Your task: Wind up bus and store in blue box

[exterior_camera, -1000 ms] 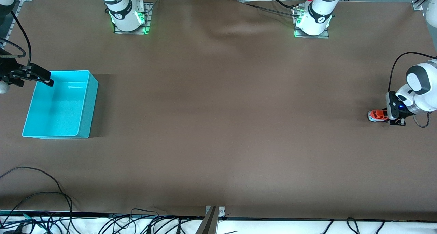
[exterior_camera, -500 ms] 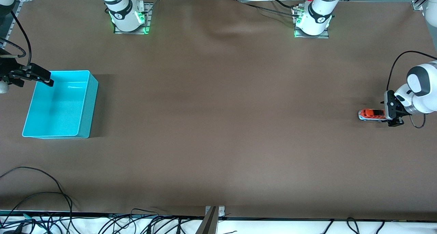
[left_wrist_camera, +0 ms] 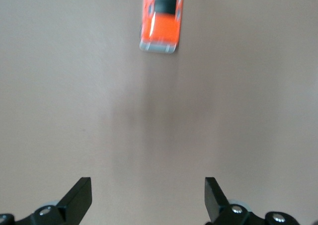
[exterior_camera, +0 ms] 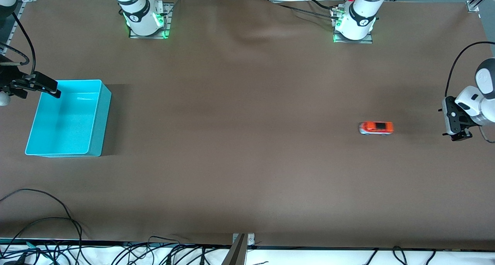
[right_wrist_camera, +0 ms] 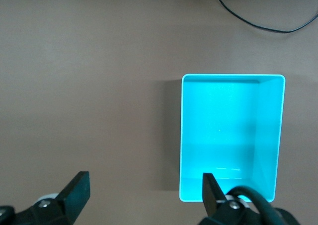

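The small orange bus (exterior_camera: 376, 127) stands free on the brown table, toward the left arm's end; in the left wrist view the bus (left_wrist_camera: 161, 21) sits well ahead of the fingers. My left gripper (exterior_camera: 453, 124) hangs open near that end of the table, apart from the bus, and in its own view the left gripper (left_wrist_camera: 148, 187) has only bare table between its fingers. The blue box (exterior_camera: 65, 122) lies empty at the right arm's end. My right gripper (exterior_camera: 43, 88) waits open over the box's corner; its own view shows the right gripper (right_wrist_camera: 144, 185) beside the blue box (right_wrist_camera: 218, 130).
The two arm bases (exterior_camera: 145, 19) (exterior_camera: 354, 23) stand along the table's edge farthest from the front camera. Loose cables (exterior_camera: 58, 218) lie by the nearest edge, and a metal bracket (exterior_camera: 240, 247) sticks up at its middle. A black cable (right_wrist_camera: 258, 21) runs past the box.
The left gripper opened and let go of the bus, then drew back toward its end of the table. The bus rolled away toward the right arm's end. The right arm stayed still.
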Available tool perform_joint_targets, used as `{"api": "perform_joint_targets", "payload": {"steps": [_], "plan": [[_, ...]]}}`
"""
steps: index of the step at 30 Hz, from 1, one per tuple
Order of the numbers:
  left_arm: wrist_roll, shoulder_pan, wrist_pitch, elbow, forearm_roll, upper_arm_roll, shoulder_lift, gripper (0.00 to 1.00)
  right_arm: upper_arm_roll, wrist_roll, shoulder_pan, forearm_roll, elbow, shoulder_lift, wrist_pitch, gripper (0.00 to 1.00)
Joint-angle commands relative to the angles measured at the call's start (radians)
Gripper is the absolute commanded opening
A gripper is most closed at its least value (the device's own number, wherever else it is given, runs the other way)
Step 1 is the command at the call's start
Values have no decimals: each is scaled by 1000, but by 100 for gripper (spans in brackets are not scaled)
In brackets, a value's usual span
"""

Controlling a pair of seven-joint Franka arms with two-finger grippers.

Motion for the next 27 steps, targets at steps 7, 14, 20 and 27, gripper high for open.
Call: {"api": "perform_joint_targets", "payload": {"steps": [7, 14, 20, 27], "plan": [[-388, -4, -284, 181, 7, -193, -24, 100, -1, 1, -1, 19, 20, 7, -8, 100], [-636, -4, -393, 260, -59, -281, -26, 100, -1, 1, -1, 19, 20, 7, -8, 100], [-768, -4, -402, 283, -101, -317, -28, 100, -3, 1, -1, 19, 20, 7, -8, 100], [-885, -4, -477, 341, -125, -357, -27, 100, -3, 1, -1, 18, 20, 7, -9, 100]]}}
